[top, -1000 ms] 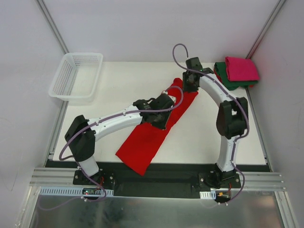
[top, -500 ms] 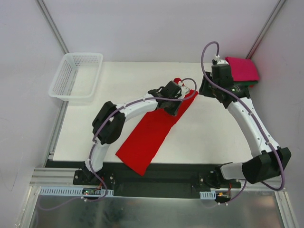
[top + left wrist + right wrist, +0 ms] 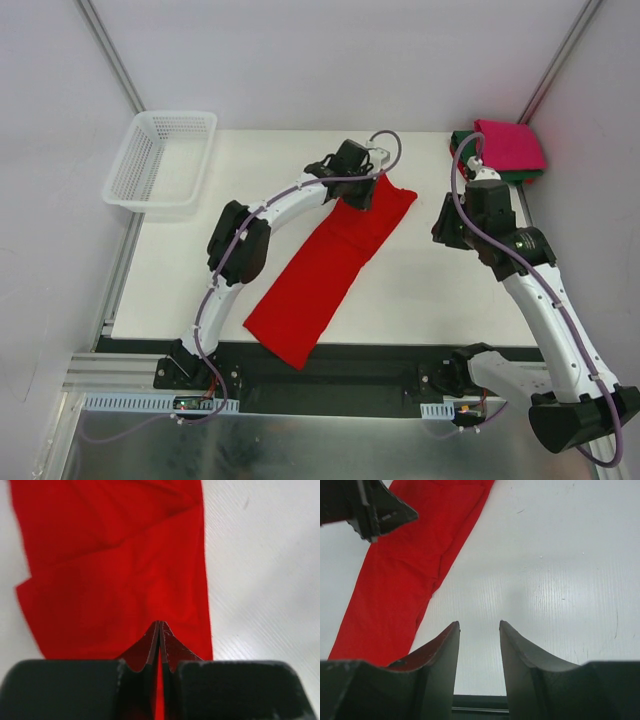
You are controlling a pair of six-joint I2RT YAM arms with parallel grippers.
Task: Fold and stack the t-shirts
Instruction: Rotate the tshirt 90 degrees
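Note:
The bright red t-shirt (image 3: 330,265) lies flat on the table as a long folded strip, running from near left to far right. It also shows in the left wrist view (image 3: 115,570) and the right wrist view (image 3: 405,565). My left gripper (image 3: 352,190) is over the strip's far end, jaws shut (image 3: 159,623), with flat cloth below them and nothing seen pinched. My right gripper (image 3: 447,228) is open and empty (image 3: 479,623) over bare table, right of the strip. The folded magenta-pink t-shirt (image 3: 508,143) lies on the folded dark green t-shirt (image 3: 475,165) at the far right corner.
A white mesh basket (image 3: 160,160) stands at the far left corner. The white table (image 3: 430,290) ends in a black rail at the near edge. My left gripper's fingers show at the upper left of the right wrist view (image 3: 380,520).
My left gripper has moved along the red strip to its far end, and the far end now lies flat. My right arm has pulled back from the strip's far end toward the near right.

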